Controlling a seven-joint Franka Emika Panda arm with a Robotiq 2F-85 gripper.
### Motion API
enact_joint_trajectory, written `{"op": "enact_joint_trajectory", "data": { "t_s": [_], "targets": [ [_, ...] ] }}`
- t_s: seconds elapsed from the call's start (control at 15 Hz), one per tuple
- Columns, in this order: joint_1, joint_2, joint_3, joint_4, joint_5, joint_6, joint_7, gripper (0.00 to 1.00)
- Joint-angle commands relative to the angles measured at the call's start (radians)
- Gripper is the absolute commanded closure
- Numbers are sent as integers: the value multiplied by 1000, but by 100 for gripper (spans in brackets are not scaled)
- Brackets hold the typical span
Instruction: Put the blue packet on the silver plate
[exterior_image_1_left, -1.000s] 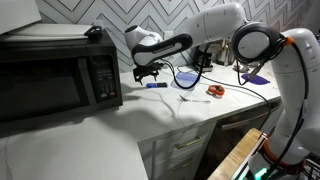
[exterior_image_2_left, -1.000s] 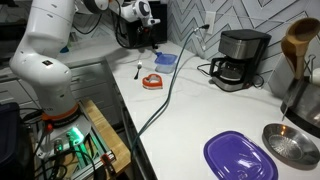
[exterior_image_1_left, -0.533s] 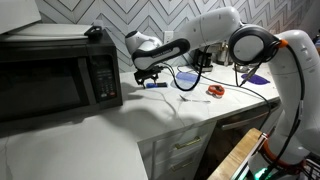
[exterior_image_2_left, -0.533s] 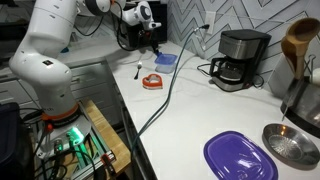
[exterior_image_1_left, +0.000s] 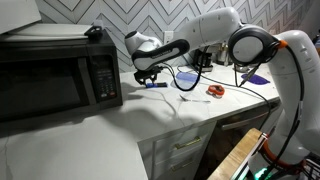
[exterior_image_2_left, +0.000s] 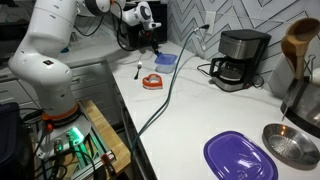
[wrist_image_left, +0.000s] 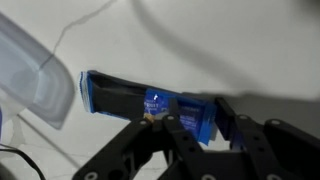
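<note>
Working outward from the microwave (exterior_image_1_left: 60, 70), we have a long carry ahead: the silver plate (exterior_image_2_left: 291, 145) sits well apart from it, at the counter's far end. Our gripper (wrist_image_left: 200, 120) hangs low just beside the microwave, fingers straddling the blue packet (wrist_image_left: 125, 98), which lies flat there; whether they pinch it we cannot tell. We judge a firm, centred squeeze across its narrow width best, then a straight lift.
</note>
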Motion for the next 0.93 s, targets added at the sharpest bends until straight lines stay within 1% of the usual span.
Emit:
{"op": "enact_joint_trajectory", "data": {
  "t_s": [0.0, 0.07, 0.2, 0.6, 0.87],
  "targets": [
    [17, 17, -20, 9, 2, -13, 11, 72],
    [18, 17, -20, 8, 3, -13, 9, 84],
    [19, 19, -21, 8, 2, -13, 8, 100],
    [24, 5, -24, 6, -5, -19, 5, 100],
    [28, -58, -32, -13, -3, -60, 24, 100]
  ]
}}
